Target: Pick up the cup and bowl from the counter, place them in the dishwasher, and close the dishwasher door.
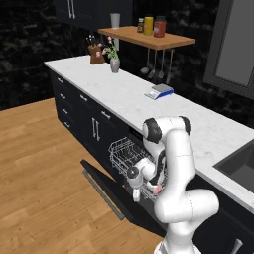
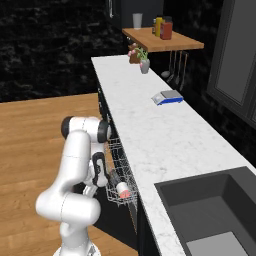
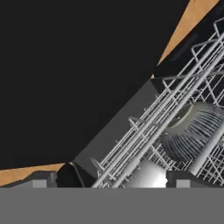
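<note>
**Spotter:** Where are the cup and bowl now?

**Operator:** Both are in the dishwasher (image 1: 130, 158), lying in its white wire rack (image 1: 121, 151). From the right base camera I see the cup (image 2: 123, 189) on its side at the rack's near end, red top showing. My hand view shows the bowl (image 3: 194, 130) at about three o'clock, behind the wires.

**Spotter:** And the hand?

**Operator:** The hand (image 1: 137, 194) hangs low over the rack's near end, fingers spread wide, holding nothing. I judge the cup released.

**Spotter:** So what does the next move turn on?

**Operator:** The dishwasher door (image 1: 106, 186). It hangs partly open, sloping up and out over the wooden floor (image 1: 39, 168), at about eight o'clock from the hand in the left base view. Its silver bar handle (image 1: 103, 194) runs along the far edge, long axis parallel to the desk (image 1: 144, 106) front. I'd have to get under that edge.
</note>
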Available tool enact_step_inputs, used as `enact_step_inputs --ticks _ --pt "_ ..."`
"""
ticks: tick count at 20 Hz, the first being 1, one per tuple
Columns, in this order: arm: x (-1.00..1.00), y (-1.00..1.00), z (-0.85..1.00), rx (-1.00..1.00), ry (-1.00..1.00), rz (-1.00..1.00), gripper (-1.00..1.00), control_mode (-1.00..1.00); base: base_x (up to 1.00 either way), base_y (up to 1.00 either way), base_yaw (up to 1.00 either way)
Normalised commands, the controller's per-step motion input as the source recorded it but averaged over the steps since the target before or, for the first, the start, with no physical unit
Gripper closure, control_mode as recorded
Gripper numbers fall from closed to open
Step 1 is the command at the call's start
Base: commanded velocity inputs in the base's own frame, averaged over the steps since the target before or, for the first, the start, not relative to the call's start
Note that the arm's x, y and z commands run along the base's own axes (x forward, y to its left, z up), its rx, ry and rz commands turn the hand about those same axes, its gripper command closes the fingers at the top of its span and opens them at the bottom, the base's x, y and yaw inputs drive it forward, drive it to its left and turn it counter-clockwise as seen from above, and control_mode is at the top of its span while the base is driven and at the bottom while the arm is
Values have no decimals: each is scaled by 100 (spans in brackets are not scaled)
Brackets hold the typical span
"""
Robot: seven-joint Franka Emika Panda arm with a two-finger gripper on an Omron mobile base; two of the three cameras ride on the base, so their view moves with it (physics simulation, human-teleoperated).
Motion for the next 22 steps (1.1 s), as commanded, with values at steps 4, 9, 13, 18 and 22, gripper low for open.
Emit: enact_step_inputs --ticks 4,9,13,18,22 --pt "64 18 -38 -25 27 25 -100 -100 0 0 0" --pt "88 1 -55 -38 30 9 -100 -100 0 0 0" --pt "86 -26 -16 -35 21 0 -100 -100 0 0 0" --pt "63 -50 0 -25 18 -1 -100 -100 0 0 0" --pt "11 -29 6 -12 12 -1 -100 -100 0 0 0"
